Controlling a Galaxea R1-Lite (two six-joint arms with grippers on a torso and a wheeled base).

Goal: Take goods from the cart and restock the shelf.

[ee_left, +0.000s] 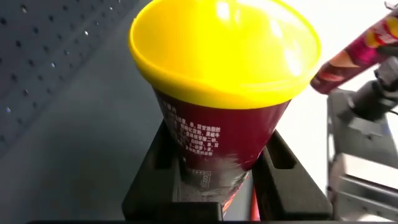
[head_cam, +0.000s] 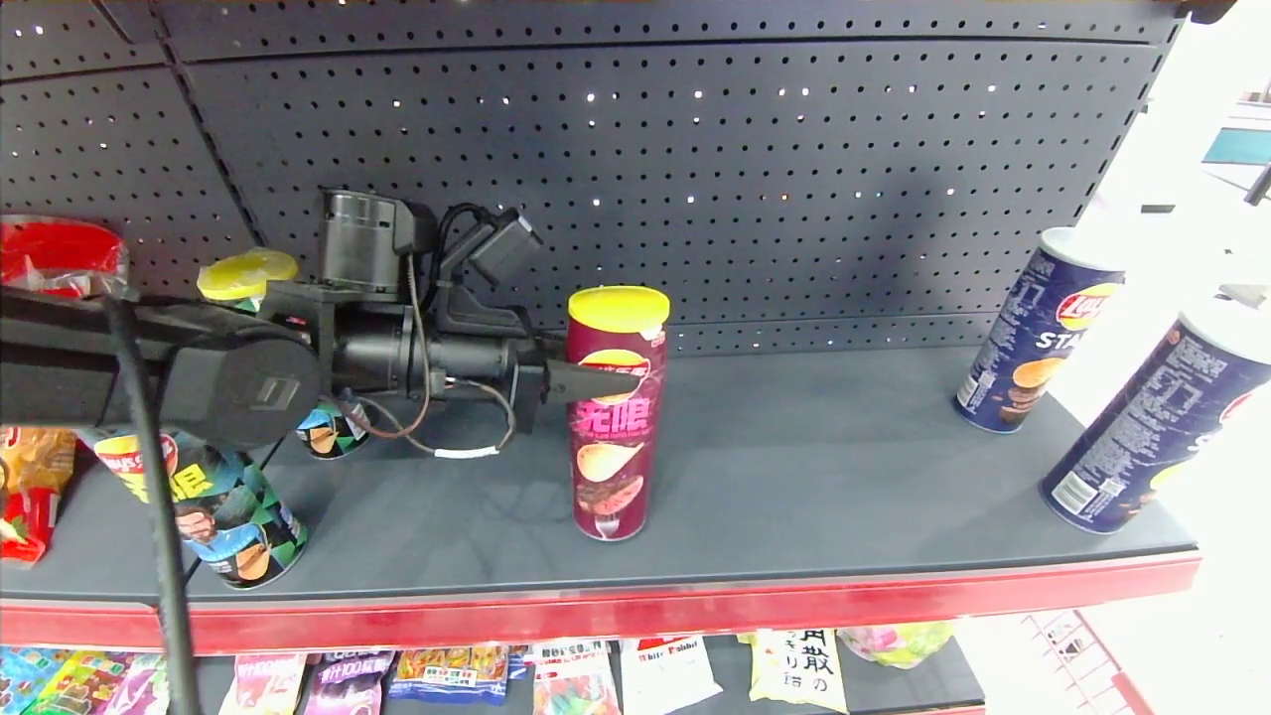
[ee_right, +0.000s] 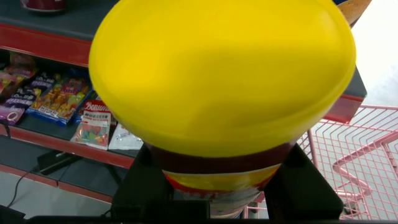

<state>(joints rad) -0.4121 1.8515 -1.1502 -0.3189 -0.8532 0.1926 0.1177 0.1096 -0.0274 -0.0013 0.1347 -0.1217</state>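
RESTOCKING UNDER WAY: The left gripper [head_cam: 608, 381] is clamped around the upper body of a maroon chip can [head_cam: 608, 467] with a yellow lid. The can stands upright near the middle of the grey shelf [head_cam: 824, 467], its base apparently down on the deck. By the look of it, this can is only just gripped and still being moved.

Two dark-blue chip cans [head_cam: 1033, 338] stand well apart from it toward 3 o'clock. Teal cans [head_cam: 233, 516] sit toward 8 o'clock, under the arm. A wide bare stretch of deck between the maroon can and the blue ones leaves room for more stock.

The right wrist view adds what is next in line. The right gripper [ee_right: 224, 186] grasps a second maroon can [ee_right: 224, 81], its yellow lid toward the camera, held out in front of the shelving. Lower tiers of snack bags [ee_right: 56, 99] lie behind it, and the pink wire cart [ee_right: 367, 155] is nearby. What is left in the cart cannot be told. As a judgement, one can is still being moved and the one in hand has yet to be placed.

The left wrist view gives the close look at the grasp, with both fingers [ee_left: 292, 174] flat against the can's sides below the lid. The head view gives the can's upright stance and its neighbours.
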